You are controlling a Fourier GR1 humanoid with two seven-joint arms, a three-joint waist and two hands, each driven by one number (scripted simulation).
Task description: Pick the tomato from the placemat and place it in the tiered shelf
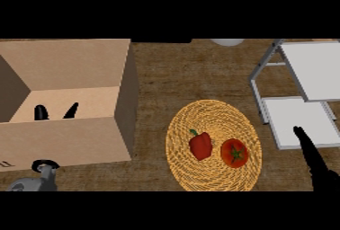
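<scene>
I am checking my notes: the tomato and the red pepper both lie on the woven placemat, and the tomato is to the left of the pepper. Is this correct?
Not quite. The head view shows the tomato to the right of the red pepper, not to the left. Both do lie on the woven placemat.

The worktop (179, 72) is brown with a rough, woven-looking grain, kinda like burlap or worn wood. A big open cardboard box (73, 90) takes up its left side, flaps up, with a shadowed inside. At the far edge there's a bit of something pale and round (228, 42), can't tell what. Lighting's soft and even.
</scene>
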